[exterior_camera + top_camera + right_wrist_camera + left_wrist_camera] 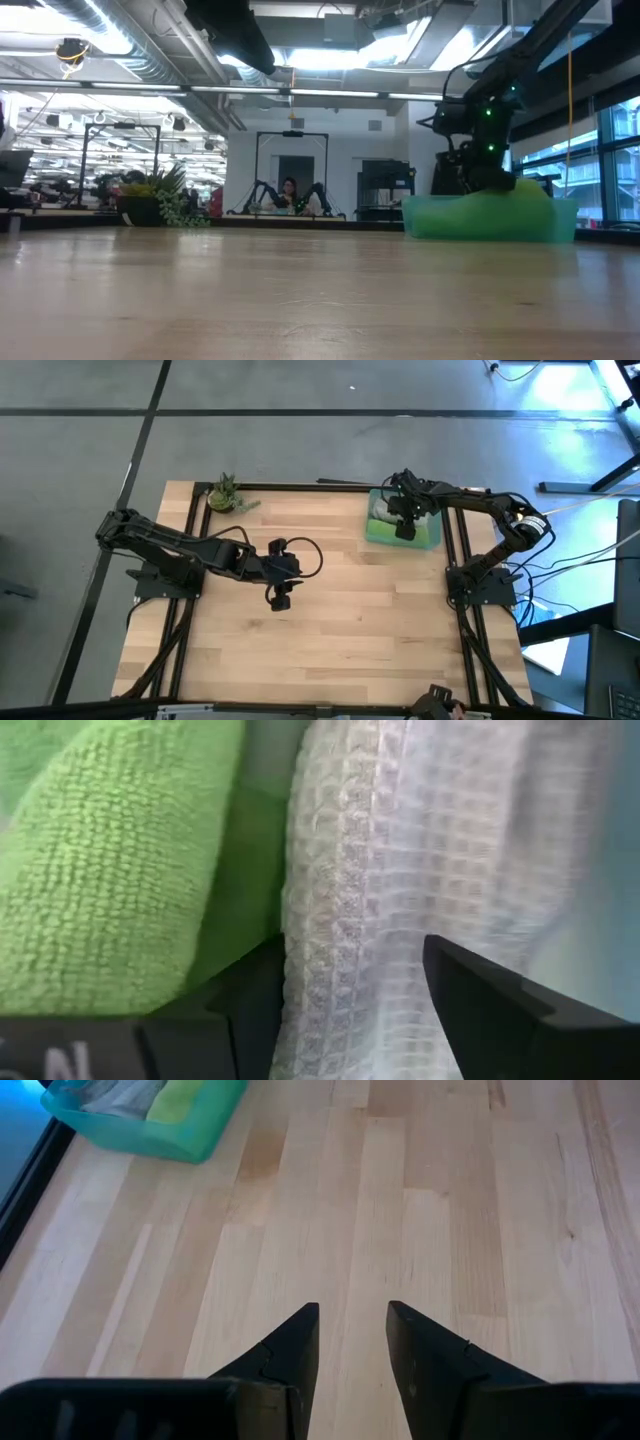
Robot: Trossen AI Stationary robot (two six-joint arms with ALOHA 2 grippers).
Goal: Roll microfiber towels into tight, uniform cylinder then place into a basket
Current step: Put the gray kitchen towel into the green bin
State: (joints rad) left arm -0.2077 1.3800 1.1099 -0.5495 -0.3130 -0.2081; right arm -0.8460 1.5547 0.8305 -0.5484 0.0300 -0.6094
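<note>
A: What carries everything?
B: A pale wooden-plank surface (330,630) in a dark frame.

A: What lies directly on it?
B: The basket (428,537), a teal-green tray, sits near the far right corner. A small potted plant (222,493) stands at the far left corner, well apart from it.

A: Anything in the middle?
B: Only bare planks show there in the high view and the left wrist view.
</note>
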